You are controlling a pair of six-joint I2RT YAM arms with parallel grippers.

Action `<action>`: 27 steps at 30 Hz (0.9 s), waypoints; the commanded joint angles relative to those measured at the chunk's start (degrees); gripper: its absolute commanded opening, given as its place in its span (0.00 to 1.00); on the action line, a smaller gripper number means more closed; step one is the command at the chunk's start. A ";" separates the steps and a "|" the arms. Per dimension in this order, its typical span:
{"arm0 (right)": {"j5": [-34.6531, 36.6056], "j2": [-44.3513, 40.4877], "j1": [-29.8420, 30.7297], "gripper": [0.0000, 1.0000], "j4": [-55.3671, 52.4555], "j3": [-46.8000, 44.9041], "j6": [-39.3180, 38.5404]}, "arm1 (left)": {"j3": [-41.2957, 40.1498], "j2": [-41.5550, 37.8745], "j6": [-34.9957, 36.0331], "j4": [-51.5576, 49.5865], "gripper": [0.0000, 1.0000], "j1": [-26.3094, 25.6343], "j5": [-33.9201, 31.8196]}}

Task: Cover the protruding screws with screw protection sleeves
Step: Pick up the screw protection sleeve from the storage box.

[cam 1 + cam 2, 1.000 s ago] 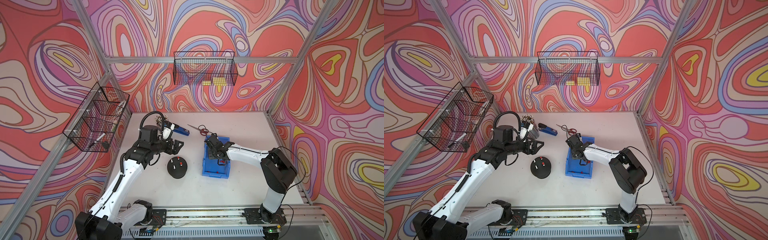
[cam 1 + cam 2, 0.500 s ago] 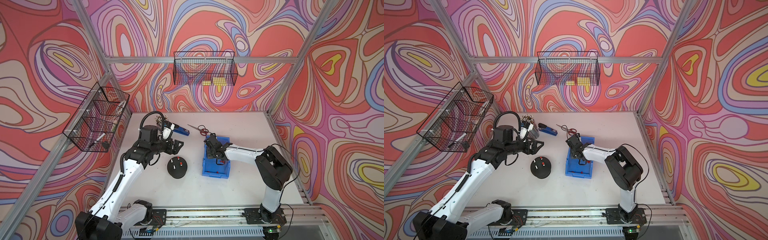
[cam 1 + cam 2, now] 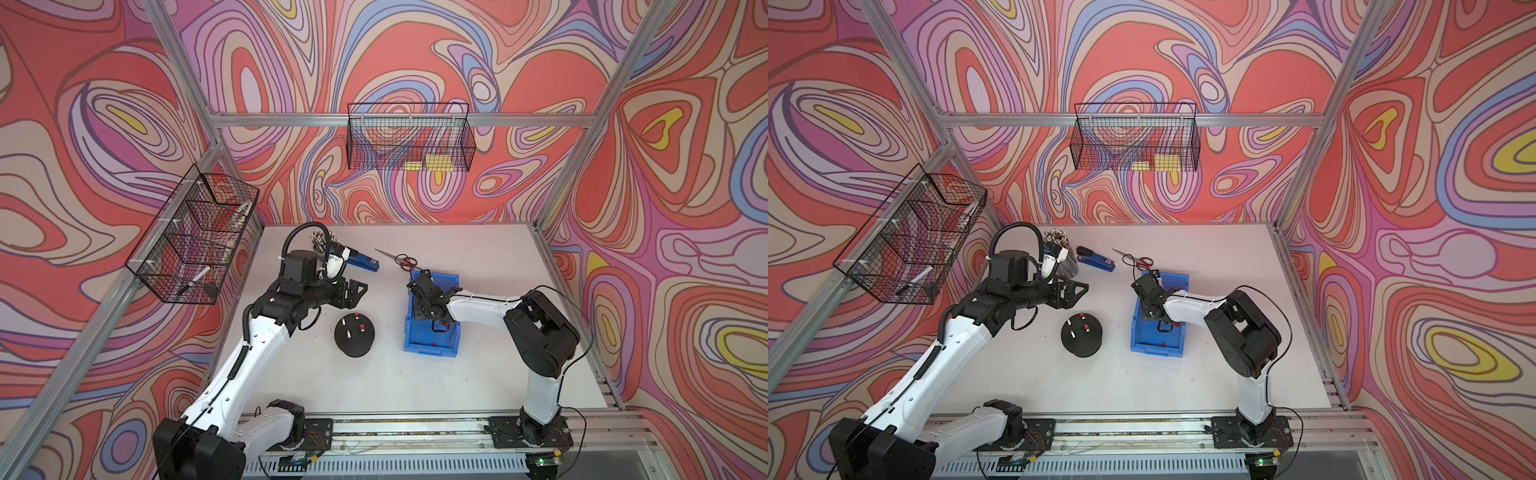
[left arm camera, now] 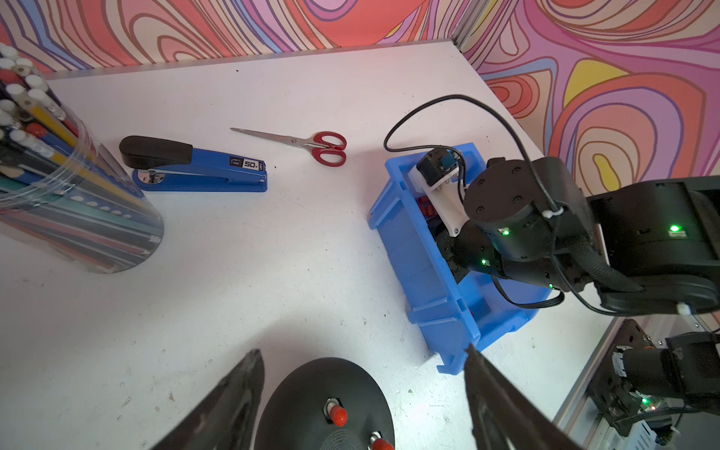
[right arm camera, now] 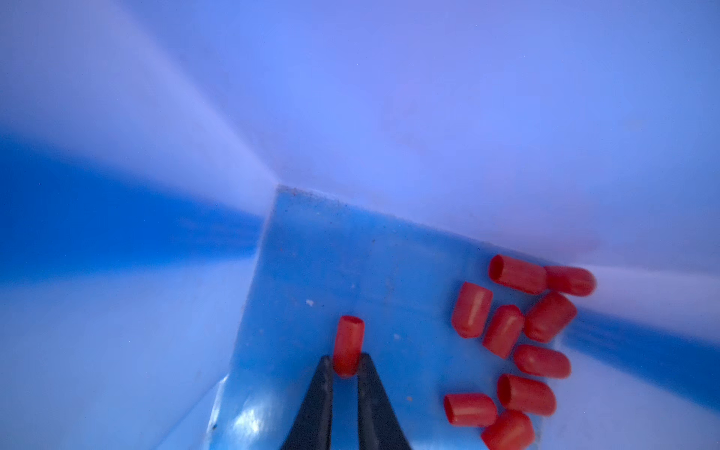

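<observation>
Right hand (image 5: pixel 346 366), having narrowed, apparently pinches one red cap (image 5: pixel 348 339) inside the bin (image 5: pixel 428 117), ready for a bare screw (image 3: pixel 348 333); left hand (image 4: pixel 362 350) waits open.

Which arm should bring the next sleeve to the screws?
Right. The right gripper is down in the blue bin, jaws pinching one red sleeve; the left gripper hangs open and empty near the black base.

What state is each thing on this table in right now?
Left gripper: open, empty.
Right gripper: closed on one red sleeve.
Protruding screws: two capped, two bare.
Loose sleeves: lying in blue bin.
Scissors: closed, lying flat.
Stapler: closed.
</observation>
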 commanded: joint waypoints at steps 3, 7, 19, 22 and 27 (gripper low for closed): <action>1.04 0.57 -0.53 0.11 1.00 -0.89 -0.19 | 0.96 0.43 -0.32 -0.77 0.81 -0.21 -0.37; 0.66 0.83 -0.77 0.12 1.03 -0.55 -0.28 | 0.93 0.37 -0.32 -0.75 0.81 -0.22 -0.27; 0.37 1.27 -1.12 0.15 1.35 -0.19 -0.11 | 0.87 0.26 -0.50 -0.59 0.81 -0.21 -0.14; 0.60 1.34 -1.14 0.14 1.46 -0.19 -0.11 | 0.87 0.19 -0.59 -0.58 0.81 -0.21 -0.09; 0.26 1.69 -1.38 0.14 1.73 -0.10 -0.28 | 0.87 0.28 -0.67 -0.50 0.81 -0.22 0.02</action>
